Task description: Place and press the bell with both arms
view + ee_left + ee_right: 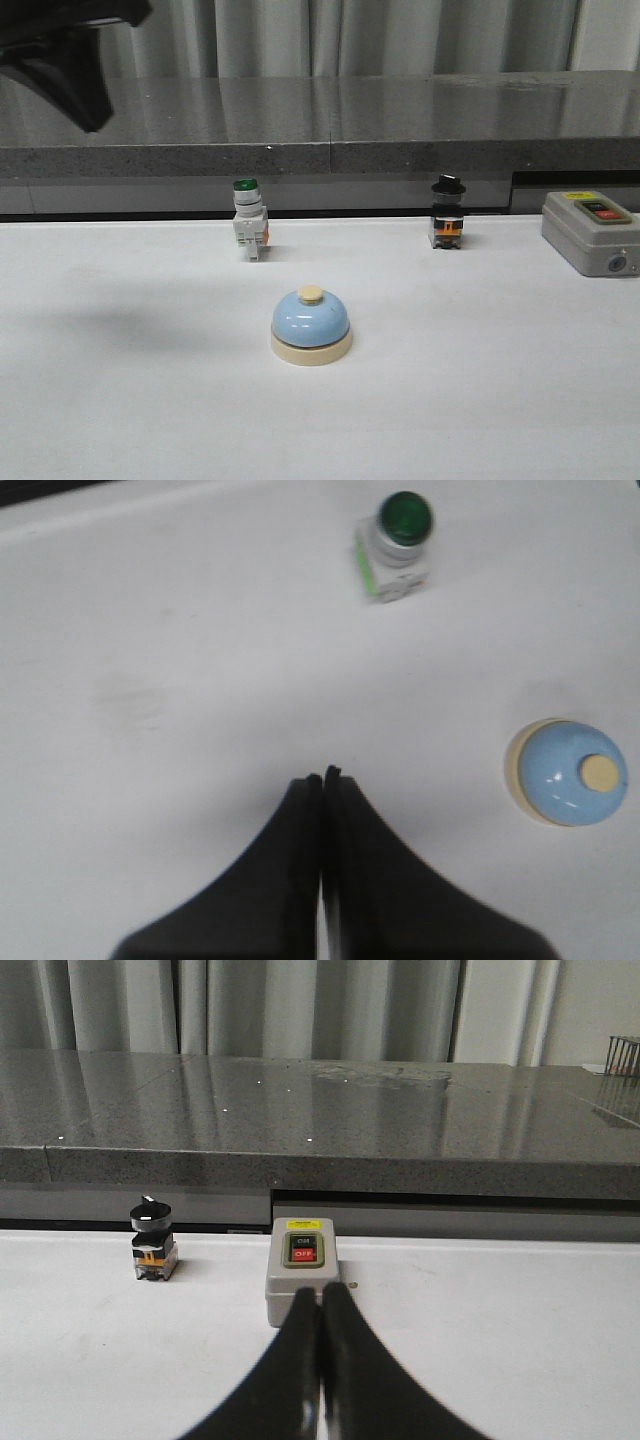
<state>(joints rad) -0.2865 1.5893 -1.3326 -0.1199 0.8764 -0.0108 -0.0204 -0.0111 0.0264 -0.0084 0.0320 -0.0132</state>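
Bell (pixel 311 326) sitting upright mid-table (pixel 120 400), untouched, nearer than green button (pixel 247 220) and black knob (pixel 448 213). Switch box (pixel 590 232) lying far right; grey counter (pixel 330 125), curtains behind. Wrist views showing left gripper (pixel 323 777) and right gripper (pixel 320 1293), both pressed together, gripping nothing.

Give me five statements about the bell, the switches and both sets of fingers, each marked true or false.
1. The bell stands upright on the white table. True.
2. The left gripper holds the bell. False: its fingers are shut on nothing, apart from the bell.
3. The green-capped push-button stands behind the bell. True.
4. The right gripper is wide open. False: its fingers are shut.
5. The grey switch box lies left of the bell. False: it sits far right.
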